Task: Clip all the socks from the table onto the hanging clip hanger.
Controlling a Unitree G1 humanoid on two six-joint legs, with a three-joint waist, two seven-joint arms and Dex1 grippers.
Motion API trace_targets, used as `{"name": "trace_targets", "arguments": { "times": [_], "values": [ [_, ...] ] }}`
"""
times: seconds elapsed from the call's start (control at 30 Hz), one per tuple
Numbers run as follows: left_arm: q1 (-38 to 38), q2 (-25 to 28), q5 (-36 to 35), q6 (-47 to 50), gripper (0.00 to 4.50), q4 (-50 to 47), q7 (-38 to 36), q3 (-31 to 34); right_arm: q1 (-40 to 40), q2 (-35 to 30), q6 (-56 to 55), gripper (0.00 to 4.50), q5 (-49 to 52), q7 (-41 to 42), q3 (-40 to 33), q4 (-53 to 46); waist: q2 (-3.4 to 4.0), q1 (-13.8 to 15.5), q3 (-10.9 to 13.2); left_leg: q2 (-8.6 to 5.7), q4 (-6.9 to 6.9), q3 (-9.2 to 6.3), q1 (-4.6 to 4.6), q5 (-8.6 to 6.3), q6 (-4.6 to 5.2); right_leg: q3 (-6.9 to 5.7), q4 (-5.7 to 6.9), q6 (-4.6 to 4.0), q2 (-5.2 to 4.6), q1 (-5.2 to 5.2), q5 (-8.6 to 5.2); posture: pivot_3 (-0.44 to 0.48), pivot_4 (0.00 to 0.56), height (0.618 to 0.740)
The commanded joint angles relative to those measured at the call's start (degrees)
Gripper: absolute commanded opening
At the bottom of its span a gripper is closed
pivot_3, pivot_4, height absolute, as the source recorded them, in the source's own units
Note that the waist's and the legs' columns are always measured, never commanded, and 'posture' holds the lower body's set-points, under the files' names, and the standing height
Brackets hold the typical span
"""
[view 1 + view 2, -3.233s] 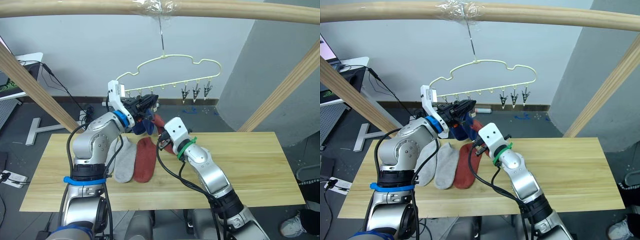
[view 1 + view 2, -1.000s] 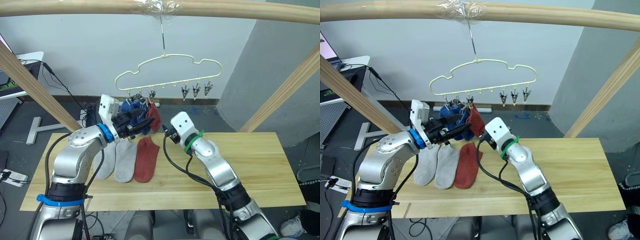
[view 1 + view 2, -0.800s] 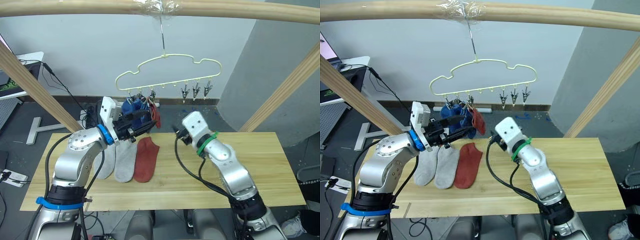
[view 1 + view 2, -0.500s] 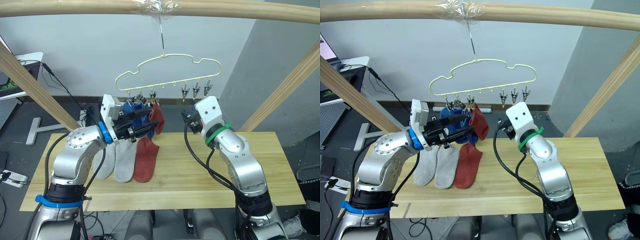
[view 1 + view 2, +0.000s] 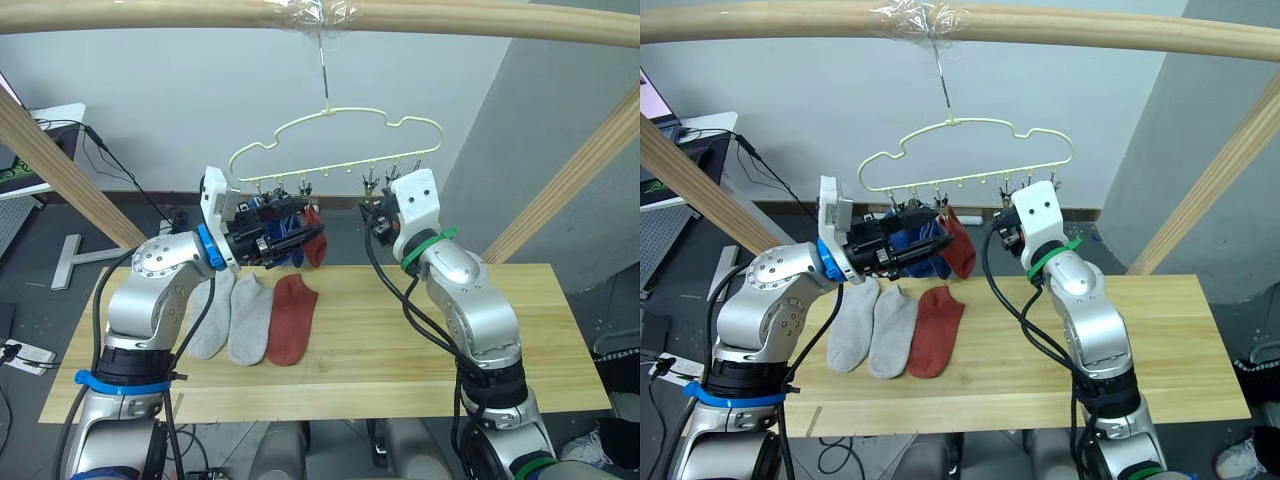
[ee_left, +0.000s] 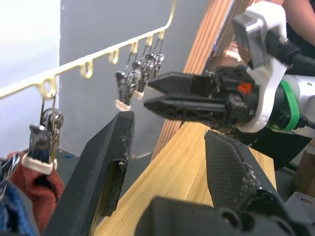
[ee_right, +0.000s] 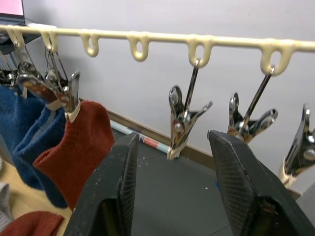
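Hanging from the clip hanger (image 5: 970, 155) you have two blue socks (image 5: 912, 247) and one rust red sock (image 5: 960, 247), clipped side by side at its left end. Your right gripper (image 7: 173, 196) is raised to the row of clips, fingers spread apart and empty just short of a free clip (image 7: 182, 120). Your left gripper (image 6: 170, 164) is also spread and empty, just beside the hung socks. Two grey socks (image 5: 232, 318) and one red sock (image 5: 288, 318) lie on the table (image 5: 480, 330)
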Motion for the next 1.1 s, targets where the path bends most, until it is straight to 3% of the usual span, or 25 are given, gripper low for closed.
{"name": "trace_targets", "arguments": {
  "times": [0.03, 0.5, 1.1],
  "values": [
    [-0.7, 0.5, -0.8, -1.2, 2.63, -0.5, -1.4, 1.2, -1.6, 0.5, -1.3, 2.25, 0.8, -1.1, -0.6, 0.2, 0.00, 0.0, 0.0, 0.00, 0.00, 0.00, 0.00, 0.00, 0.00, 0.00, 0.00, 0.00, 0.00, 0.00, 0.00, -0.047, 0.233, 0.720],
    [-2.4, 1.5, -0.9, -0.1, 2.63, -0.3, -3.8, 0.8, -7.9, 2.6, -4.2, 2.25, 2.9, -2.2, -2.2, 9.0, 0.00, 0.0, 0.0, 0.00, 0.00, 0.01, -0.01, 0.00, 0.00, 0.00, 0.03, -0.01, 0.02, -0.02, 0.01, -0.029, 0.234, 0.720],
    [-2.0, 2.1, -1.1, 1.8, 2.63, -2.8, -4.1, 0.7, -10.1, 4.7, -7.2, 2.25, 5.9, -3.4, -3.1, 12.9, 0.00, 0.0, 0.0, 0.00, 0.00, 0.01, -0.02, 0.00, 0.00, 0.01, 0.06, -0.01, 0.03, -0.05, 0.01, -0.012, 0.230, 0.720]
  ]
}}
